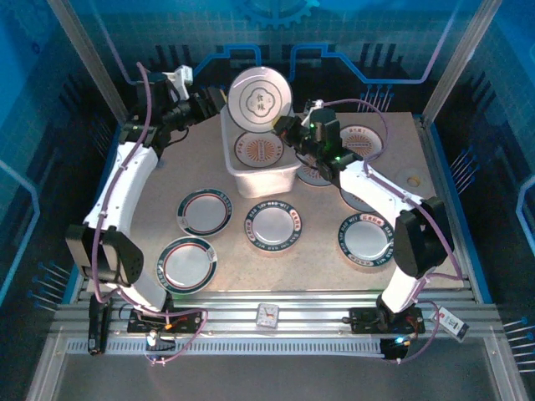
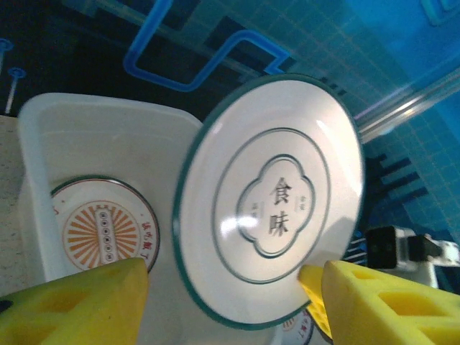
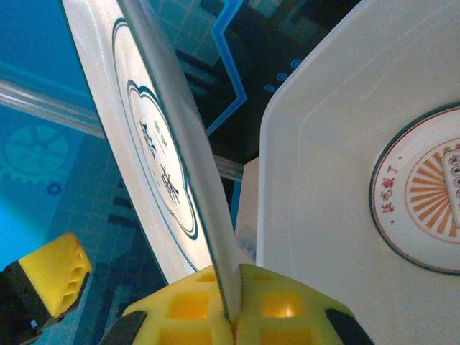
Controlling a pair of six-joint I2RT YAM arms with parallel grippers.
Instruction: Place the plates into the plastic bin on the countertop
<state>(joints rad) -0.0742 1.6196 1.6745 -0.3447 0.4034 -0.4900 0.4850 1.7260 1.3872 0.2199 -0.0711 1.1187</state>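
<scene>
1. Here, the white plate with grey motif stands on edge above the far rim of the plastic bin. Its face is tilted up toward the overhead camera, and as far as can be seen it touches neither the bin's walls nor its floor.
2. The right end effector, at the bin's right side, is clamped on this plate's lower rim. The wrist view shows the rim wedged between the two yellow pads.
3. The left end effector, beside the bin's far left corner, has its fingers spread wide apart with the plate in front of them, and it grips nothing.
4. A sunburst plate lies flat on the bin's floor. Several dark-rimmed plates lie on the tabletop in front of the bin and to its right.
5. The step in hand is judged to be lowering the held plate into the bin.
   - The left end effector should first back clear of the plate's rim.
   - The right wrist should then tip the plate toward flat and keep it centred between the bin's walls.
   - It should let go only when the plate is low over the sunburst plate, since a drop would knock plate on plate.
6. Right of the bin, further plates lie partly under the right arm, and sunburst patterns can be seen on some of them. Whether one left pad touches the plate's rim cannot be told.
</scene>
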